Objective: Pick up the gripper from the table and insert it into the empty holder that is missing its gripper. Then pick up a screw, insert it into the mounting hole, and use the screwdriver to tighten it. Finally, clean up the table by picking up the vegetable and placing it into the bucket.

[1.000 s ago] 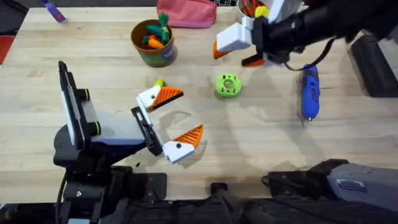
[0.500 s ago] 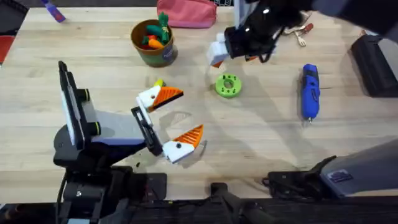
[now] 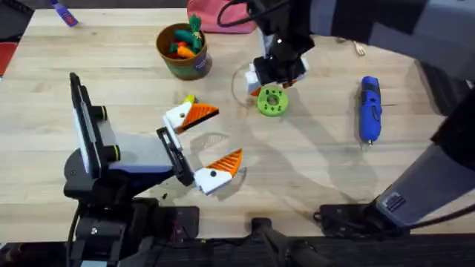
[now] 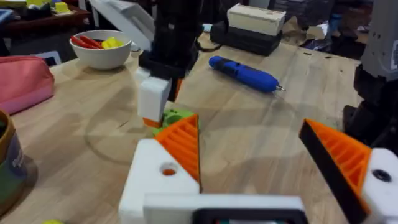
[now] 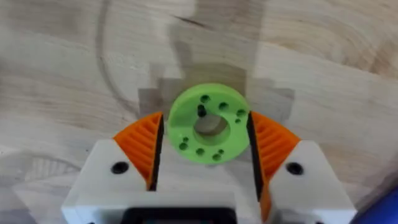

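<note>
Over the far-middle of the table, right gripper (image 5: 202, 149) sits wide around the green disc (image 5: 208, 124), pads flanking it, not visibly clamped. Left gripper (image 3: 210, 144) rests wide at near left, both pads fitted. Screw step looks in hand: one sits in a disc hole, I think. Next: close gently. Screwdriver (image 3: 369, 108) lies right; bucket (image 3: 182, 50) far left, vegetable (image 3: 190, 99) nearby.

Bystander items on the wooden table

A green round disc (image 3: 272, 101) with small holes lies near the table's (image 3: 312, 159) middle; a pink pouch (image 3: 223, 15) sits at the far edge, a white bowl (image 4: 102, 53) of red and yellow pieces beside it, a blue-purple marker (image 3: 64, 13) at the far left corner.
</note>
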`<move>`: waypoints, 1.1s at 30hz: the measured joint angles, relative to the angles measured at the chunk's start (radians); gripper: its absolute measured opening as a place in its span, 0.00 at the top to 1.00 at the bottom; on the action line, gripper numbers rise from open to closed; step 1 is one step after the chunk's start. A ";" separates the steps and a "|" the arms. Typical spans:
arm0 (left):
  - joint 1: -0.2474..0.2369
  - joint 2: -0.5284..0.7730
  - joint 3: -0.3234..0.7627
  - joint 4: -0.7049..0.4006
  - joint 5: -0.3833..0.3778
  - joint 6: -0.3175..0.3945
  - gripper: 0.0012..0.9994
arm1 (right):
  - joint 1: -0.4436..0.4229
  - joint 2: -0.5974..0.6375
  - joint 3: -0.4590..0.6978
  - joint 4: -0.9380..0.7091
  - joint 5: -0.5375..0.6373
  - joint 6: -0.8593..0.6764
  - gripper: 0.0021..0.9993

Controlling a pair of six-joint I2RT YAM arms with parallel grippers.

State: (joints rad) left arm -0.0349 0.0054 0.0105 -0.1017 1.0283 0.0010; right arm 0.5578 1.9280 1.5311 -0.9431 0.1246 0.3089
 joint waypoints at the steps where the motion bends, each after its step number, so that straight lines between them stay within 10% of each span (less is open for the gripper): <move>1: 0.000 0.000 0.000 0.000 0.000 0.000 0.01 | 0.003 0.010 0.000 0.011 0.002 0.000 0.28; 13: 0.000 0.000 0.000 0.000 0.000 0.000 0.01 | 0.018 0.065 0.008 0.033 0.008 0.001 0.48; 33: 0.000 0.000 0.000 0.000 0.000 0.000 0.01 | 0.021 0.054 0.013 -0.004 0.003 0.001 0.54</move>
State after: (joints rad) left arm -0.0349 0.0055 0.0105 -0.1017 1.0283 0.0010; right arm 0.5789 1.9822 1.5440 -0.9470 0.1276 0.3096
